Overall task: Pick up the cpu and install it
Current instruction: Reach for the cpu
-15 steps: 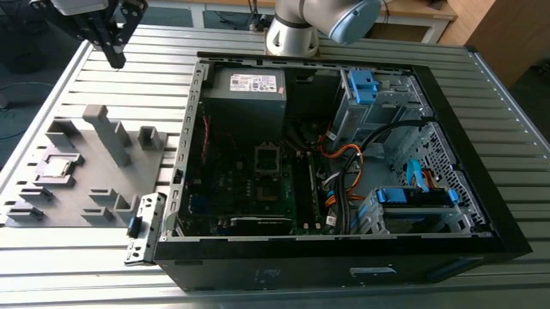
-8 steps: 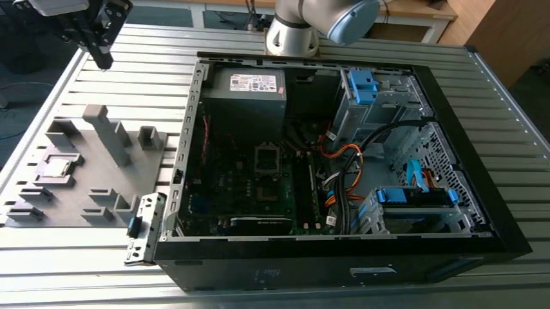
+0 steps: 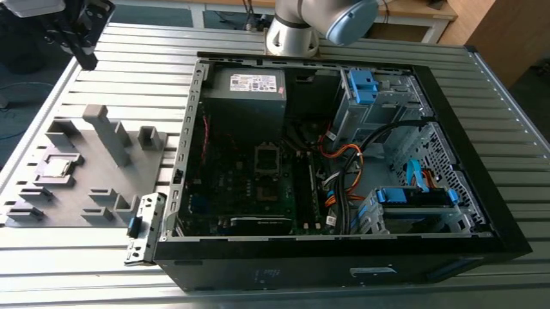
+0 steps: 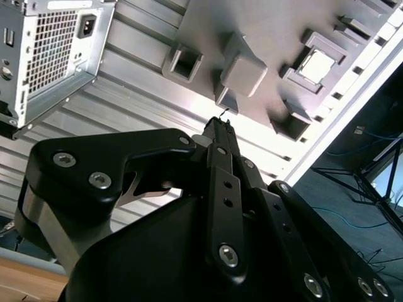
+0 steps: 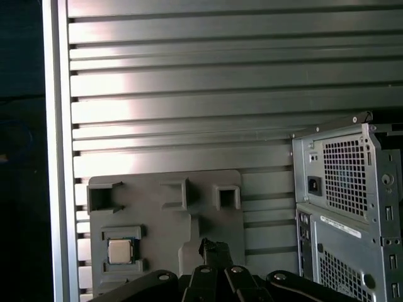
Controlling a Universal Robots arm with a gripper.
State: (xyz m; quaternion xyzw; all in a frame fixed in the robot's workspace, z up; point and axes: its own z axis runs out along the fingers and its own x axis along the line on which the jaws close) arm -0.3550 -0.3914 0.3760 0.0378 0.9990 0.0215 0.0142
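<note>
The cpu (image 3: 58, 167) is a small silvery square lying flat in a recess of the grey plastic tray (image 3: 94, 193), at the exterior view's left. Both wrist views show it too: cpu (image 4: 317, 66), cpu (image 5: 119, 250). My gripper (image 3: 86, 59) hangs high over the table behind the tray's far end, well apart from the cpu. Its black fingers meet at their tips, gripper (image 4: 220, 124) and gripper (image 5: 214, 246), shut with nothing between them. The motherboard's socket (image 3: 268, 158) lies inside the open computer case (image 3: 344, 248).
The case lies on its side on the slatted metal table (image 3: 129, 58), holding a power supply (image 3: 245, 90), orange and black cables (image 3: 344, 161) and blue drive brackets (image 3: 361, 87). Upright grey blocks (image 3: 110, 132) rise from the tray. The arm's base (image 3: 292, 35) stands behind the case.
</note>
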